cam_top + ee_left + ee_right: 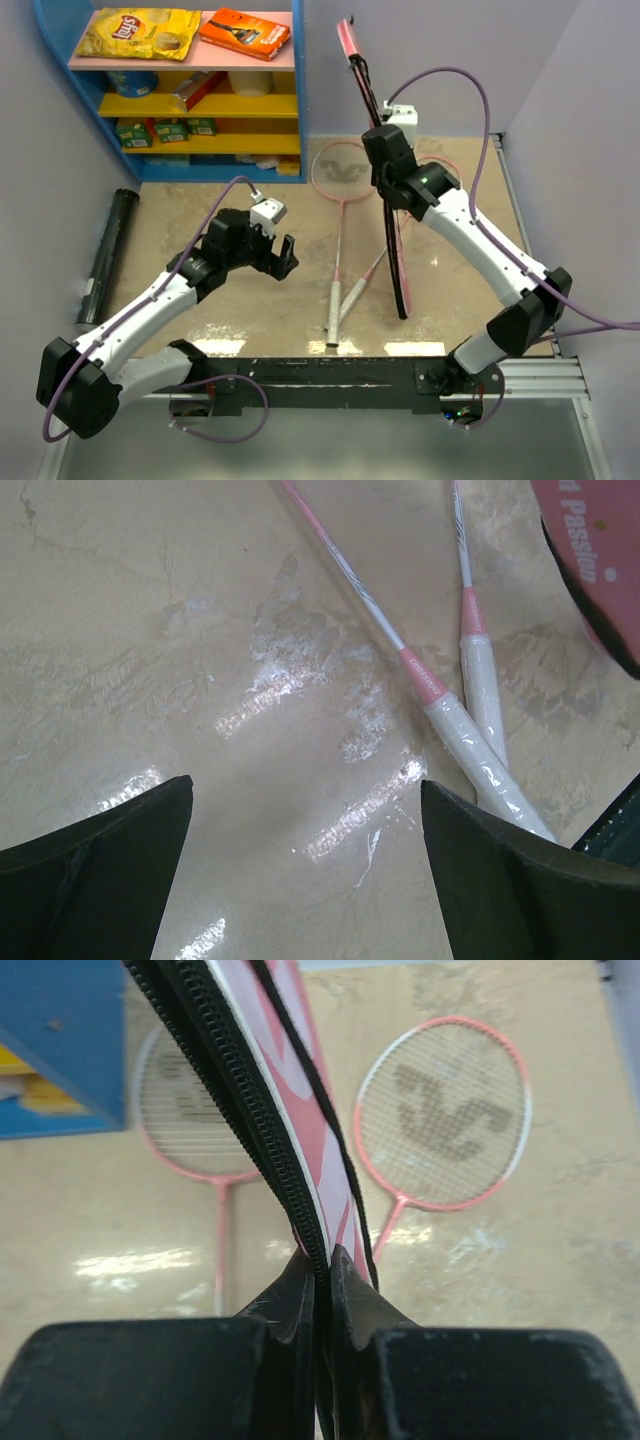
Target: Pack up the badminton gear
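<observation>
Right end effector (322, 1295): fingers (290, 1305) pressed together, pinching the black zipper edge of the pink racket-shaped fabric bag (305, 1130). The bag is lifted edge-on and tilted. Its upper end leans out toward the far edge of the beige marble-patterned tabletop (250, 310), and its lower end reaches down right of centre, just right of the racket handles. Cannot tell whether that lower end touches the surface.

Beneath and beyond the bag lie two thin pink-and-white rackets, flat on the tabletop. The left racket (338, 175) and the right racket (445, 1110) have their heads side by side toward the far edge. Their white handles converge and cross near the middle, toward the near edge.

Left end effector (282, 258): fingers (100, 870) spread wide with nothing between them, poised over bare tabletop left of the racket handles.

A long black tube (105, 255) lies along the left edge of the tabletop, its near end close beside the left arm.

At the far left corner stands a blue shelf unit (298, 90). A yellow crisp packet (140, 32) and an orange box (245, 32) lie on its top.
</observation>
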You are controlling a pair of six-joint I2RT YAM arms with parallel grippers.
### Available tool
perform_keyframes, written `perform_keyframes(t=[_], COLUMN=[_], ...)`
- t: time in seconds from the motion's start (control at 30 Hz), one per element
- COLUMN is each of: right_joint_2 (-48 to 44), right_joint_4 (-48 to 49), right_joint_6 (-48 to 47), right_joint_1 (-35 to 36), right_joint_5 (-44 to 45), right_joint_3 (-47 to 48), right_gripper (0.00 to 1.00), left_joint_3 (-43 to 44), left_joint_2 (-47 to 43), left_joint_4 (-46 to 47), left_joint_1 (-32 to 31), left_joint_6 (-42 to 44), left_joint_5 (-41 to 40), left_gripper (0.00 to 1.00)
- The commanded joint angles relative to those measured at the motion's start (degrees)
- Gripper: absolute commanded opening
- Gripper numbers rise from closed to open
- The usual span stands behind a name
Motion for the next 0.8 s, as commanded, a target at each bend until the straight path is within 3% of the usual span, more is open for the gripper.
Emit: perform_keyframes(t=[0.0, 0.37, 0.57, 0.67, 0.77], right_joint_2=[-5.1, -11.0, -15.3, -16.7, -15.5], right_joint_4=[-0.9, 2.5, 17.6, 33.1, 39.2], right_joint_6=[11.9, 26.7, 37.9, 43.3, 45.9], right_joint_1=[-1.3, -3.1, -3.2, -3.7, -3.7], right_joint_5=[-10.2, -22.5, -26.1, -29.0, -30.9], right_joint_3=[3.4, 5.6, -8.5, -18.5, -24.1], right_gripper=[0.0, 0.0, 0.0, 0.0, 0.0], left_joint_3=[-0.2, -0.3, -0.5, -0.5, -0.7], left_joint_2=[-2.4, -5.1, -6.6, -7.3, -8.1], left_joint_4=[0.7, 1.0, 0.9, 0.9, 0.9], left_joint_1=[-0.4, -0.4, -0.4, -0.4, -0.4], left_joint_6=[0.5, 0.5, 0.5, 0.3, 0.4], left_joint_5=[-0.9, -1.2, -2.5, -3.6, -4.5], left_gripper=[1.0, 1.0, 1.0, 1.0, 1.0])
